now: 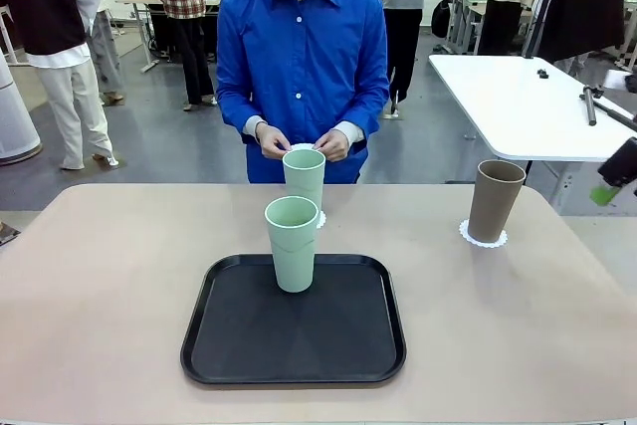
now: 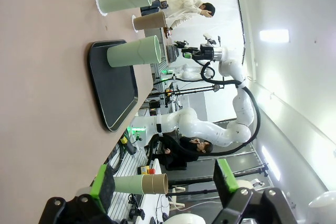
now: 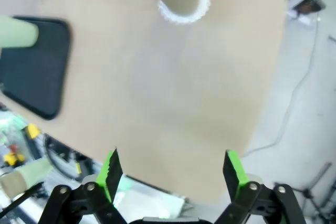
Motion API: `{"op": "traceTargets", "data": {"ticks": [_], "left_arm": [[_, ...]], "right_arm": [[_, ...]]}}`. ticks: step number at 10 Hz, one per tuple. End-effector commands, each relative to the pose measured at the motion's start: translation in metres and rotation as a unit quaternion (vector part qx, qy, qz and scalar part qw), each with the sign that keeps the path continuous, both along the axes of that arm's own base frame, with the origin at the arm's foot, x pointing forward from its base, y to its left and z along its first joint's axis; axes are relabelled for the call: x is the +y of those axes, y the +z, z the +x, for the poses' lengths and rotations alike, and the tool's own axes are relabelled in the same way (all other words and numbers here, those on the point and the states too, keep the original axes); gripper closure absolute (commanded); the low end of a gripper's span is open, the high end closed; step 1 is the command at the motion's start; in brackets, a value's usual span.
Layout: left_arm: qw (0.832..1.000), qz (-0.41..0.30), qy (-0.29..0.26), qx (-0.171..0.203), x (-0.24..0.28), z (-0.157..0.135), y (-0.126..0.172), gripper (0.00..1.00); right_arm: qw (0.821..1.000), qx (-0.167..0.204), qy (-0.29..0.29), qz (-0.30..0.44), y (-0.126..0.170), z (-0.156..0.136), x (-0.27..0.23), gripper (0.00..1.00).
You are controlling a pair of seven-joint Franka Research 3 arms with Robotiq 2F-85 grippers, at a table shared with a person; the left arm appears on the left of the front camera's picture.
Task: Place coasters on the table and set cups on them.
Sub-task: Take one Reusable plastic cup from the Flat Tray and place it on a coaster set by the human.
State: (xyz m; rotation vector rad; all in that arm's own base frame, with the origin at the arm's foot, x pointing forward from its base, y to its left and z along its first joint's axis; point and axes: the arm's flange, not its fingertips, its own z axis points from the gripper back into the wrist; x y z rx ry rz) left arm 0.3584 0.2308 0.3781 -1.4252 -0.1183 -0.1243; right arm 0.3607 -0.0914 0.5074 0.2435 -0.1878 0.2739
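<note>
The beige table [image 1: 109, 276] carries a black tray [image 1: 338, 335] at its middle, toward the near edge. To the far right a lacy white coaster [image 1: 483, 240] lies under the brown cup [image 1: 495, 199]. Just beyond the tray, a white sliver under the far green cup [image 1: 304, 178] is probably a second coaster [image 1: 320, 219].

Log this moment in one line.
brown cup: on coaster | far mint cup: on coaster | near mint cup: on tray | left gripper: open | right gripper: open

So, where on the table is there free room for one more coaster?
The table is bare left of the black tray and between tray and brown cup. Crowded: the middle, where the far green cup on its coaster stands behind the tray.
</note>
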Motion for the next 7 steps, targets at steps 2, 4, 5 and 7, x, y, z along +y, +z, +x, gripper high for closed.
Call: {"op": "traceTargets", "data": {"ticks": [2, 4, 5, 7], "left_arm": [[1.0, 0.001, 0.002, -0.002, 0.001, -0.001, 0.002, 0.0], [1.0, 0.001, 0.002, -0.002, 0.001, -0.001, 0.002, 0.0], [1.0, 0.001, 0.002, -0.002, 0.001, -0.001, 0.002, 0.0], [1.0, 0.001, 0.002, -0.002, 0.001, -0.001, 0.002, 0.0]], "right_arm": [[0.969, -0.028, 0.063, 0.239, -0.006, 0.012, -0.038, 0.0], [0.922, -0.051, 0.06, 0.379, -0.013, 0.018, -0.101, 0.0], [0.909, -0.049, 0.039, 0.412, -0.024, 0.023, -0.123, 0.0], [0.889, -0.021, -0.004, 0.457, -0.049, 0.039, -0.157, 0.0]]}}
